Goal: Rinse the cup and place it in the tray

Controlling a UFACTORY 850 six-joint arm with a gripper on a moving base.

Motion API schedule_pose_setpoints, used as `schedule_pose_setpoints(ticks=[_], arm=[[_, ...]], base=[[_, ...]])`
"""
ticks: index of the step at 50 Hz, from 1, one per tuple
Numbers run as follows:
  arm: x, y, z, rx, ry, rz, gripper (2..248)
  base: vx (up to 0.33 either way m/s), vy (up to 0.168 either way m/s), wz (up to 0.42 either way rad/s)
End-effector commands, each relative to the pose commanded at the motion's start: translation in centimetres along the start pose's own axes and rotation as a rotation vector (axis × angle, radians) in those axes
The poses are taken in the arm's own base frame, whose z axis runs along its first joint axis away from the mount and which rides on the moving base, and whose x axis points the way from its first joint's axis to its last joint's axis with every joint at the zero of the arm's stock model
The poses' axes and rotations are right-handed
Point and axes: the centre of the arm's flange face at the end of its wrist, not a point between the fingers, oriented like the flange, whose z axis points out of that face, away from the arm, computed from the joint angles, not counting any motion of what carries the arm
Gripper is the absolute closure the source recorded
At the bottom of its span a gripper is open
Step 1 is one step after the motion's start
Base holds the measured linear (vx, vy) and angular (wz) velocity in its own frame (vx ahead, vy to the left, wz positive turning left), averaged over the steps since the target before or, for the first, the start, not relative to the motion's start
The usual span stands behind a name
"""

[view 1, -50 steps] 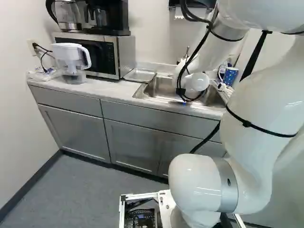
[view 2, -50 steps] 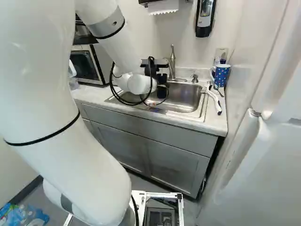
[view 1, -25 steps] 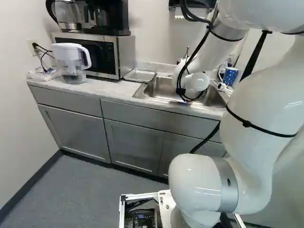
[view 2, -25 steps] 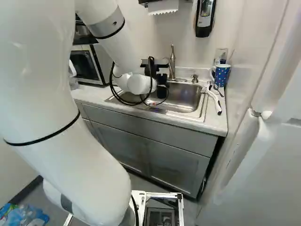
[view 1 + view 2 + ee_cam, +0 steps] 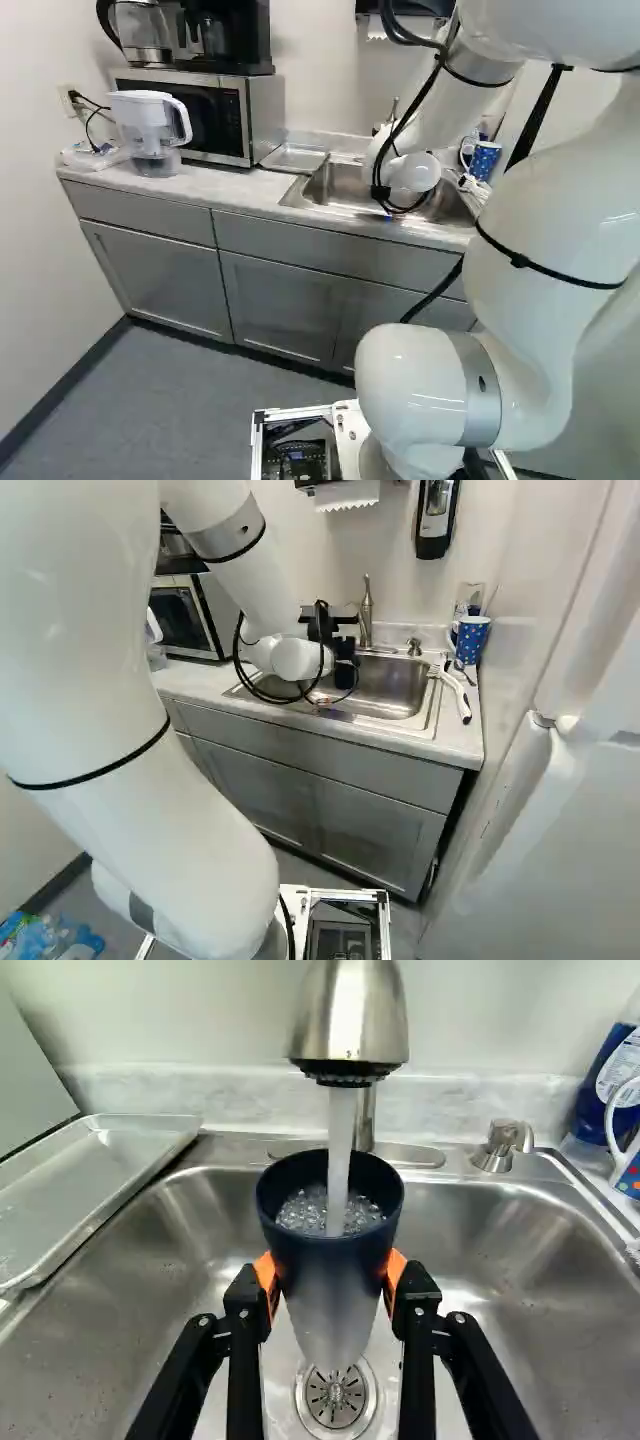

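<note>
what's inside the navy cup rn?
Bubbling water, with a stream from the faucet falling into it. The navy cup's bottom is hidden by the bubbles and near wall; can't tell if anything lies there.

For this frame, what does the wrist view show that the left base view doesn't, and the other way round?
Only the wrist view: the dark cup clamped by the gripper, running water falling into it, and the drain below.

Only the left base view: the microwave, white pitcher and gray cabinets.

Both: the sink, the metal tray beside it and the blue dotted mug.
</note>
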Motion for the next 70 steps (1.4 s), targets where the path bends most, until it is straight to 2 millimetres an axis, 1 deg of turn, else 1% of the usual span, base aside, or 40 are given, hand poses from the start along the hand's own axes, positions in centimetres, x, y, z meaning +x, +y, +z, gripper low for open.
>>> schedule_pose_setpoints(ticks=[25,44,52,70], arm=[[0.0,0.0,0.0,0.000,0.000,0.000,128],[-0.1,-0.7,-0.2,0.014,0.000,-0.005,128],[0.0,-1.6,-0.1,0.031,0.000,-0.013,128],[0.1,-4.3,0.2,0.085,0.001,-0.034,128]], base=[[0.000,0.000,0.000],[0.000,0.000,0.000],[0.000,0.000,0.000],[0.000,0.000,0.000]])
